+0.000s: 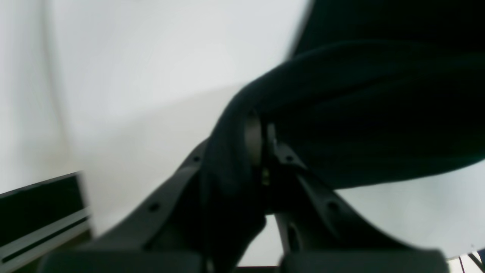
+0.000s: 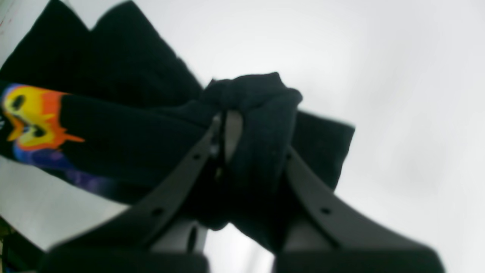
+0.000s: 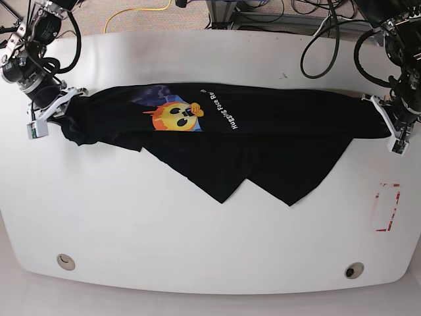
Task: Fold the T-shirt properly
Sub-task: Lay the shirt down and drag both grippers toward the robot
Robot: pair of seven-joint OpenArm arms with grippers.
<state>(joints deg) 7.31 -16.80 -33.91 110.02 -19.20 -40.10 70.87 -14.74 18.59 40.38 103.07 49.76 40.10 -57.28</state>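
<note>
The black T-shirt (image 3: 263, 131) stretches across the white table (image 3: 197, 237) from left to right, with its orange-yellow face print (image 3: 174, 115) and white lettering facing up. Two pointed flaps of cloth hang toward the front. My left gripper (image 1: 261, 140) is shut on a bunch of the T-shirt (image 1: 360, 113); in the base view it (image 3: 388, 118) holds the shirt's right end. My right gripper (image 2: 227, 132) is shut on a wad of the T-shirt (image 2: 261, 113), beside the print (image 2: 30, 117); in the base view it (image 3: 62, 105) holds the left end.
Cables (image 3: 316, 20) lie behind the table's far edge. A red-marked rectangle (image 3: 387, 207) sits on the table at the right. Two round holes (image 3: 66, 262) are near the front edge. A dark box edge (image 1: 38, 212) shows in the left wrist view.
</note>
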